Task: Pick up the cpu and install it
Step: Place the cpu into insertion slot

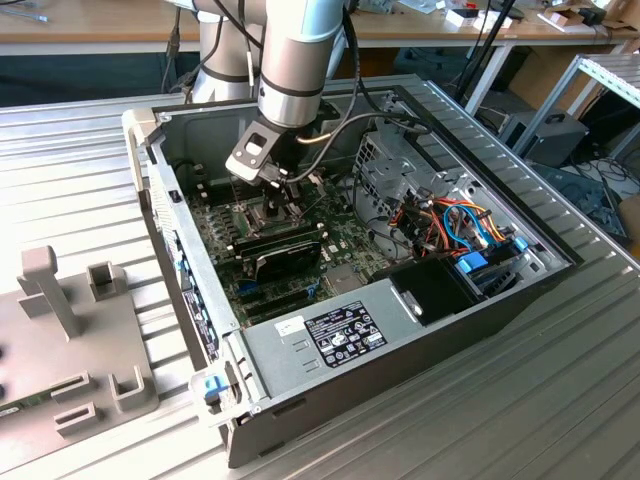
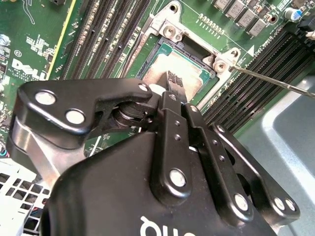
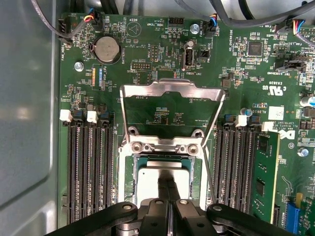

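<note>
Open PC case (image 1: 400,375) lies flat, lid off, so the arm (image 1: 295,60) reaches in from above. Green mobo (image 3: 236,64) is on the case floor. Exterior view: gripper (image 1: 283,195) is at approx. 12 o'clock from the long black card (image 1: 285,250), over the socket frame (image 3: 162,146). Load plate (image 3: 170,88) stands hinged open, so the socket is accessible. Cpu (image 3: 147,179) lies flat in the socket, metal top up. Fingers (image 2: 175,83) are drawn together, narrow gap, nothing seen between. Tips are on or just above the cpu top; contact unclear.

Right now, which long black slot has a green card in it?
The green card stands in the outermost one, on the blue plug's side of the silver chip. The others look empty.
</note>
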You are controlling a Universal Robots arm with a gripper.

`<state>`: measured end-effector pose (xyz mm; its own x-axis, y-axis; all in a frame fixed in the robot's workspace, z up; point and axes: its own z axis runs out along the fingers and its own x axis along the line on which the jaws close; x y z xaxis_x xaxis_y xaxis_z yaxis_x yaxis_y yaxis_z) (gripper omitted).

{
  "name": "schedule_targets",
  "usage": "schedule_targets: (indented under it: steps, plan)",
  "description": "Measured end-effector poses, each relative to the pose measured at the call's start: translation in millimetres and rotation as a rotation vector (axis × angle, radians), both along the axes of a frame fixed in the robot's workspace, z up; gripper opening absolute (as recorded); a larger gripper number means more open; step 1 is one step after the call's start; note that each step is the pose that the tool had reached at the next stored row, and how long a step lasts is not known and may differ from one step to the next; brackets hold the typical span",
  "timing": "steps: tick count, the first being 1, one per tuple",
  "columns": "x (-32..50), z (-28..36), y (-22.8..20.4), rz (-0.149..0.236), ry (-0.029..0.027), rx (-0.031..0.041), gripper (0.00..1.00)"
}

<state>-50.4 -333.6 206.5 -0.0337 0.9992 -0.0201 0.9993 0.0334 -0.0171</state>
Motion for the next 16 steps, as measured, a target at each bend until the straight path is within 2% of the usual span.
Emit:
schedule_targets:
  steps: [16]
  plan:
    - [0.0, -2.9, 0.0, 0.0, 0.0001, -0.0011, 0.11]
